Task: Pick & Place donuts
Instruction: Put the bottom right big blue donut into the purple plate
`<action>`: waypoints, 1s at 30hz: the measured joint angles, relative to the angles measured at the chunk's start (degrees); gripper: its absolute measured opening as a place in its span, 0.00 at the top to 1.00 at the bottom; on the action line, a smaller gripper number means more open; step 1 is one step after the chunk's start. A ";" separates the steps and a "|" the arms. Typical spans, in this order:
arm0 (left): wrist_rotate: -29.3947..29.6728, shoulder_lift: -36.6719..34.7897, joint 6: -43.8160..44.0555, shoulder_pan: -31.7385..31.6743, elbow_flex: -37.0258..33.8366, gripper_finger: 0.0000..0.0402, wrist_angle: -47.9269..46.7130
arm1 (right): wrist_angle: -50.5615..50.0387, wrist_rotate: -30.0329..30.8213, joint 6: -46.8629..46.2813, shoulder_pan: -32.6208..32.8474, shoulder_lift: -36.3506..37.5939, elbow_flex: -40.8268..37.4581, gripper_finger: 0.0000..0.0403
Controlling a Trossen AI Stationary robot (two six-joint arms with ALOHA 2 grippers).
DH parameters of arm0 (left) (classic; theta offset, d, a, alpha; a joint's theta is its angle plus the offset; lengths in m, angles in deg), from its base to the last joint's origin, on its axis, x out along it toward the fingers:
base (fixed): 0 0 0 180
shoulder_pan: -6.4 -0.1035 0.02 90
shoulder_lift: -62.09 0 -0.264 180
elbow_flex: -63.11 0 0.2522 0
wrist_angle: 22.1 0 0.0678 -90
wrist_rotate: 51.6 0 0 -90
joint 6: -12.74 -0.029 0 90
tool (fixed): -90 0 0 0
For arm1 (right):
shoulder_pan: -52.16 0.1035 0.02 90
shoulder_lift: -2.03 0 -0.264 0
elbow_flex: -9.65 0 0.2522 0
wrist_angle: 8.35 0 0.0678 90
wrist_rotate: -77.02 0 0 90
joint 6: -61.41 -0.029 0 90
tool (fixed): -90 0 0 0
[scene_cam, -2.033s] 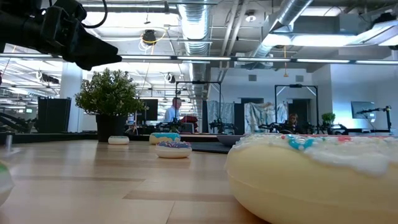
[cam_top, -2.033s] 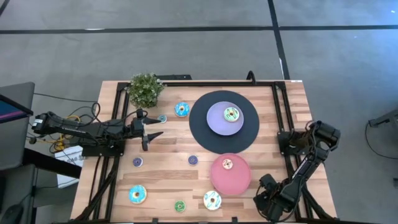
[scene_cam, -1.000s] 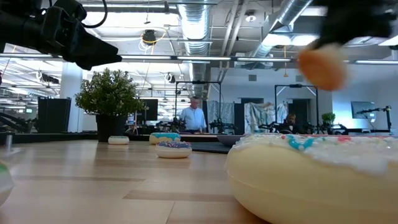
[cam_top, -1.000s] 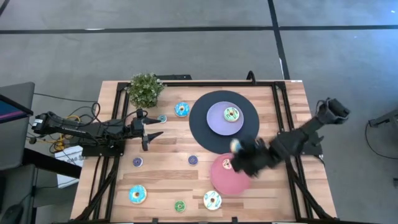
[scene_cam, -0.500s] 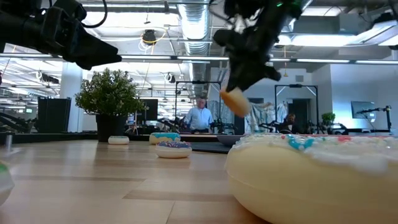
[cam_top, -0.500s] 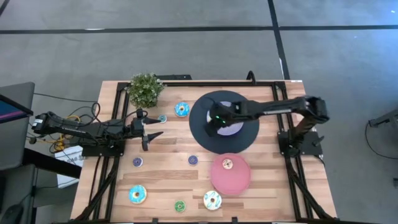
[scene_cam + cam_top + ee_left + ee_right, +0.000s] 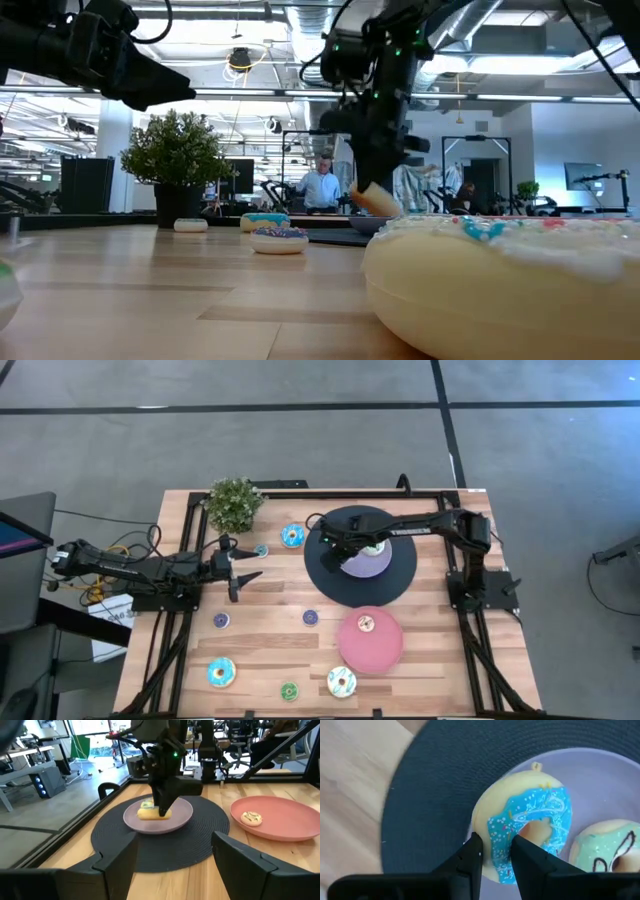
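My right gripper [image 7: 343, 550] is over the lavender plate [image 7: 368, 563], which sits on the black disc [image 7: 330, 585]. It is shut on a tan donut with blue icing [image 7: 530, 827]. A green-iced donut [image 7: 375, 546] lies flat on the same plate. A small donut [image 7: 366, 624] rests on the pink plate [image 7: 375, 650]. Several more donuts lie flat on the wood, among them a blue one [image 7: 292, 536] and a white-green one [image 7: 341, 681]. My left gripper [image 7: 240, 567] waits open above the table's left side. My right gripper pinches the blue-iced donut's ring [image 7: 501, 851]. One finger [image 7: 472, 851] is outside the rim and the other [image 7: 522, 845] is at the hole. It comes from above, pointing down. The donut [image 7: 150, 813] hangs tilted just over the lavender plate; I cannot tell whether it touches the plate.
A potted plant [image 7: 235, 502] stands at the far left corner. Black rails [image 7: 455, 575] run along the table's left and right sides. A large pale donut [image 7: 510, 280] fills the low view's foreground. A person [image 7: 320, 188] stands in the room behind.
My right arm has swung from beside the pink plate toward the far edge and leftward, carrying the donut over the black disc. It has then come down over the lavender plate, and the donut now sits lower. My left arm has kept still.
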State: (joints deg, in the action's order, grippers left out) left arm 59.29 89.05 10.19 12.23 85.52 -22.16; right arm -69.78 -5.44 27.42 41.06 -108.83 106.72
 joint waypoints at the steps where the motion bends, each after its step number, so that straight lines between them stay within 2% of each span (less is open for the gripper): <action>1: 0.06 0.02 -0.02 0.00 0.00 0.39 0.05 | -0.26 0.01 0.16 -0.36 -0.39 -0.02 0.79; 9: 0.13 0.02 -0.01 -0.04 0.00 0.39 0.13 | -0.28 3.28 0.52 -2.44 -1.97 0.09 0.79; 24: 0.12 0.02 0.00 -0.04 0.00 0.39 0.20 | -1.86 3.28 1.29 -3.64 -1.97 0.00 0.78; 30: 0.11 0.02 0.03 -0.04 0.00 0.39 0.20 | -1.82 3.28 1.46 -3.54 -1.97 0.00 0.73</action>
State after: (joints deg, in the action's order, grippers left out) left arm 59.40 89.07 10.22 12.18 85.52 -21.97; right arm -71.60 -2.15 28.88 37.53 -110.81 106.72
